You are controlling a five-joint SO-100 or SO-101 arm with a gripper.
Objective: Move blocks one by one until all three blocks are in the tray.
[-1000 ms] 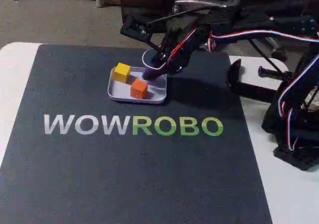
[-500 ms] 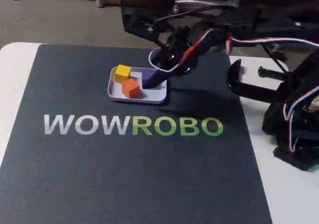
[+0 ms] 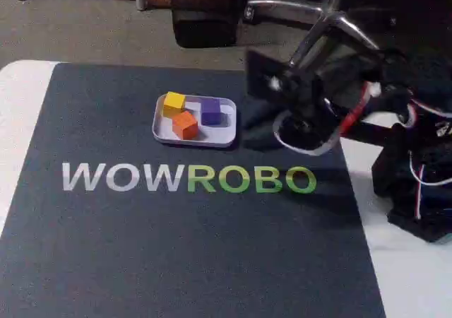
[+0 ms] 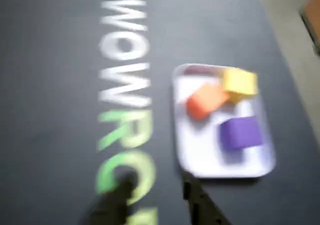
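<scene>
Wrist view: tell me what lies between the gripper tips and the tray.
Only bare dark mat separates the gripper from the tray in the wrist view; nothing else lies between.

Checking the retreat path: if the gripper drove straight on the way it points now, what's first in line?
Likely the bare dark mat. In the wrist view the gripper fingertips point past the near rim of the shallow white rectangular tray, towards the printed lettering. Blur leaves depth unclear.

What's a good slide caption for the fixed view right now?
All three blocks, yellow, orange and purple, sit in the white tray.
</scene>
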